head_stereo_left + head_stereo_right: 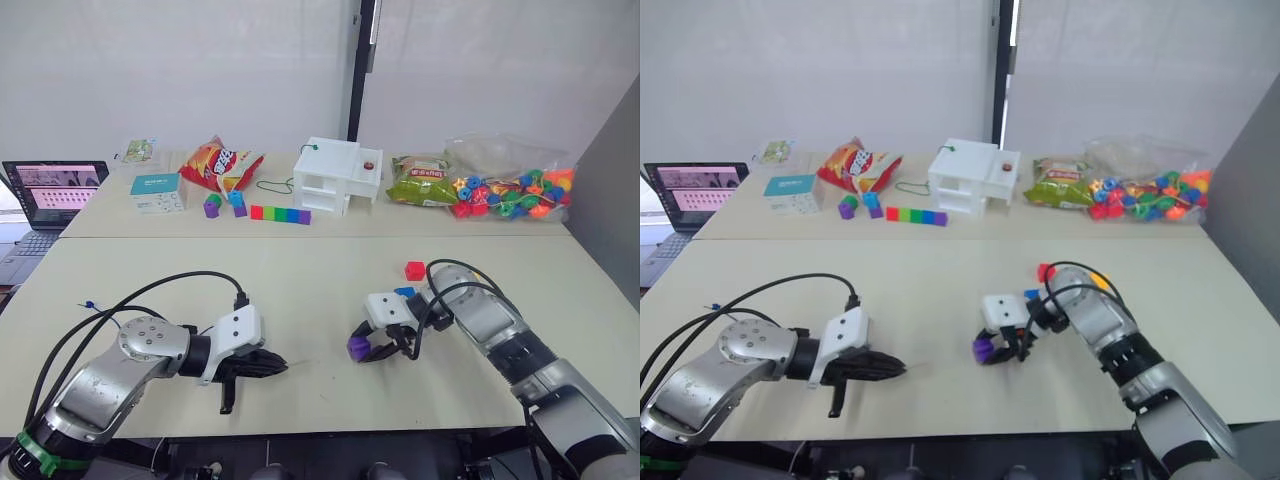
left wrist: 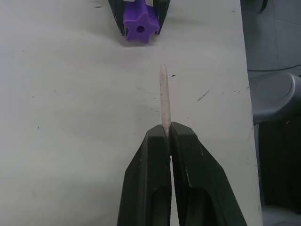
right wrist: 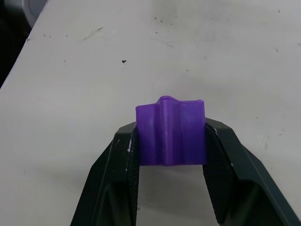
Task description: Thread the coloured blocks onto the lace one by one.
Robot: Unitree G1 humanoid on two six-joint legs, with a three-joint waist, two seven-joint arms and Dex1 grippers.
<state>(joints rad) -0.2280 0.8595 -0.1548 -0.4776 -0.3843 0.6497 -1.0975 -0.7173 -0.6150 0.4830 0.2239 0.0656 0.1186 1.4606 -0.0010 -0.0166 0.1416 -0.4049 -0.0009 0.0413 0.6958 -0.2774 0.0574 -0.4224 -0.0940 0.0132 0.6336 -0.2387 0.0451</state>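
My right gripper [image 3: 170, 141] is shut on a purple block [image 3: 170, 132], held just above the near table [image 1: 300, 290]. The same block [image 2: 140, 28] faces my left gripper with its hole showing. My left gripper [image 2: 167, 134] is shut on the lace's pale stiff tip [image 2: 163, 94], which points at the purple block with a short gap between them. In the head views my left gripper [image 1: 268, 368] is left of the purple block [image 1: 358, 346]. A red block [image 1: 415, 269] and a blue block [image 1: 404, 292] lie on the table just behind the right gripper [image 1: 372, 350].
On the far table stand a rainbow bar of joined cubes [image 1: 280, 214], a white box [image 1: 338, 175], a red snack bag [image 1: 218, 165], a green snack bag [image 1: 420, 180], a clear bag of beads [image 1: 510, 190] and a laptop [image 1: 50, 190].
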